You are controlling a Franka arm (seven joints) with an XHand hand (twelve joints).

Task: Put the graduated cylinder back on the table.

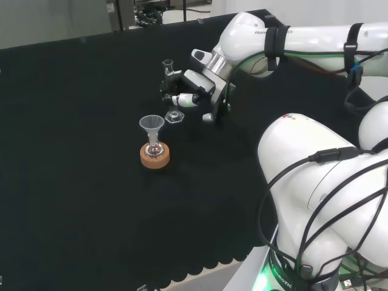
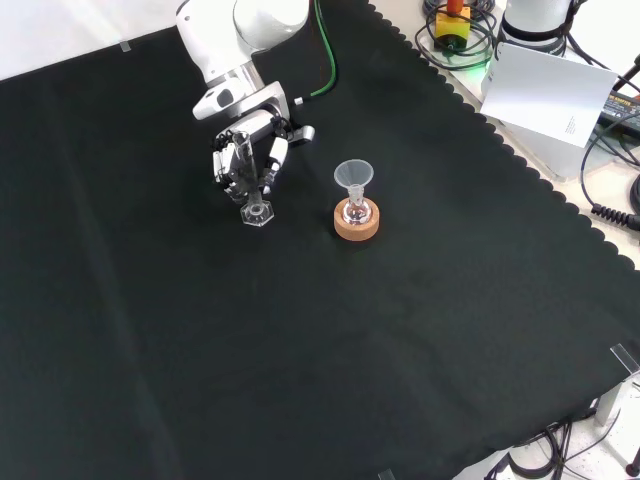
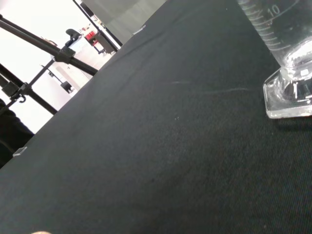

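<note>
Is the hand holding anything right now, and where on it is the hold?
Yes: the hand is curled round the graduated cylinder, gripping its clear tube above the hexagonal base, which sits at or just above the cloth.

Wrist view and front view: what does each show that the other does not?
The wrist view alone shows the printed scale on the graduated cylinder. The front view alone shows the hand curled round the cylinder, plus a funnel in a flask on a cork ring. Both show cylinder and cloth.

White arm (image 1: 315, 182), black cables, black-white hand (image 2: 250, 160).
</note>
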